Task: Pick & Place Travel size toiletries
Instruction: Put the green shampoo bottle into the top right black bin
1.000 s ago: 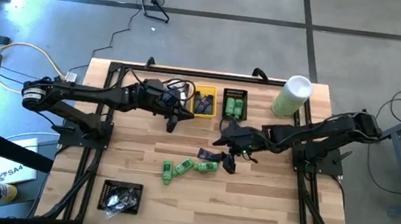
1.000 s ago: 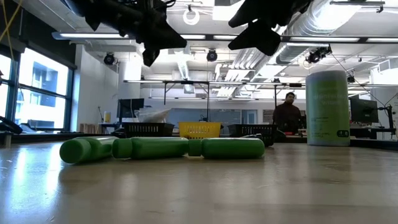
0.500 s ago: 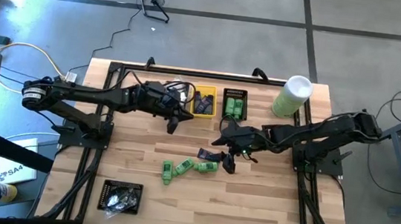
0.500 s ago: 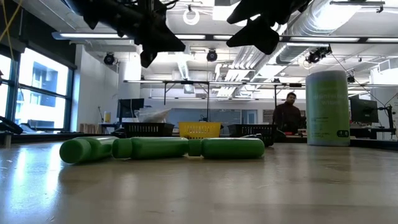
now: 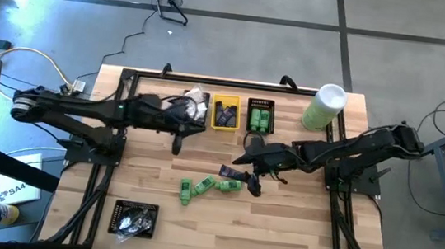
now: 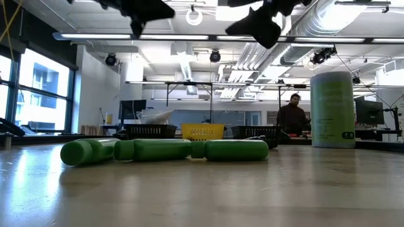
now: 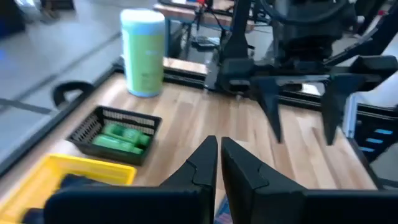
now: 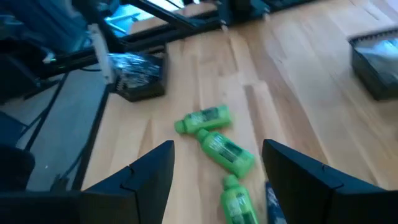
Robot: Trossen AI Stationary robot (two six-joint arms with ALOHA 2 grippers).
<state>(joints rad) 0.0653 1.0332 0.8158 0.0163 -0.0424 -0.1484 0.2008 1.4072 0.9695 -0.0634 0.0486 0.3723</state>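
Observation:
Three bright green little bottles [image 5: 204, 185] lie on their sides at the table's middle; the low view shows them in a row [image 6: 161, 149]. A dark blue-purple tube [image 5: 230, 172] lies beside them. My right gripper [image 5: 252, 177] hangs open well above this group; in its wrist view the fingers [image 8: 217, 180] stand apart over the bottles [image 8: 227, 152] and touch nothing. My left gripper [image 5: 177, 143] is shut and empty [image 7: 217, 155], in the air near the yellow bin [image 5: 225, 112].
At the far edge stand a yellow bin with dark tubes, a black bin [image 5: 260, 116] with green bottles, a bin of white packets [image 5: 196, 99] and the big pale-green cylinder [image 5: 324, 106]. Another black bin [image 5: 134, 219] sits near left. A person [image 6: 293, 113] stands in the room behind.
My left gripper has risen a little near the yellow bin, still shut. My right gripper has stayed open over the green bottles. The bottles and the tube have not moved.

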